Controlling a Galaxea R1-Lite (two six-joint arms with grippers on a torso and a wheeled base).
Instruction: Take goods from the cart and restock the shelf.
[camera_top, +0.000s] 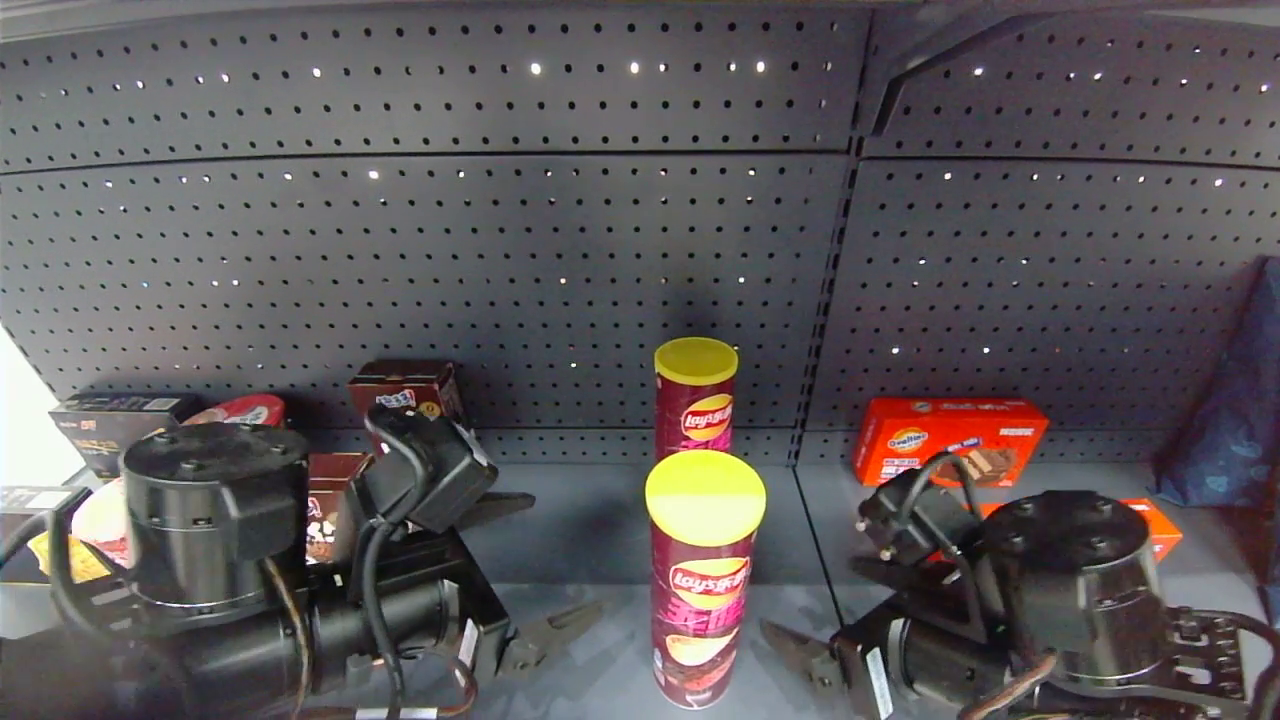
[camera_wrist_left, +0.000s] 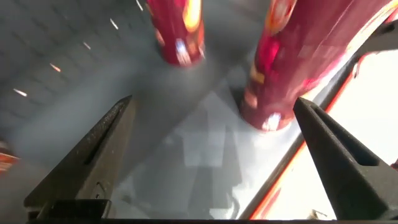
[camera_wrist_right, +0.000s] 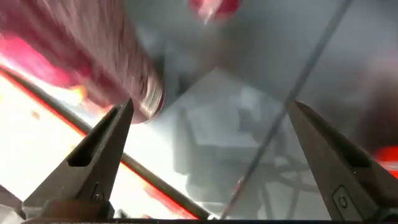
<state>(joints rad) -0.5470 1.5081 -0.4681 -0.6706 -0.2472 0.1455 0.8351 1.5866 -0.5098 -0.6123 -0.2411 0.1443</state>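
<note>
Head view: the left pincer (camera_top: 567, 552) is lying low over the shelf (camera_top: 590, 540) with its fingers spread wide and holding nothing, and the right pincer (camera_top: 812, 597) is facing it from the other side, likewise gaping wide and gripping nothing. Between the two, the near chip can (camera_top: 705, 575) is standing upright by the shelf's near edge, its yellow lid on top; neither pincer is touching it. The far chip can (camera_top: 695, 395) is standing upright straight behind it, against the pegboard back panel (camera_top: 500, 280), with a gap between the two cans. In the left wrist view the near can's base is sitting just beside one fingertip, while in the right wrist view it is showing close to one finger; I cannot tell whether there is contact in either. An orange box (camera_top: 945, 435) is lying far right on the shelf, and dark snack boxes (camera_top: 405, 390) are crowding the far left.
</note>
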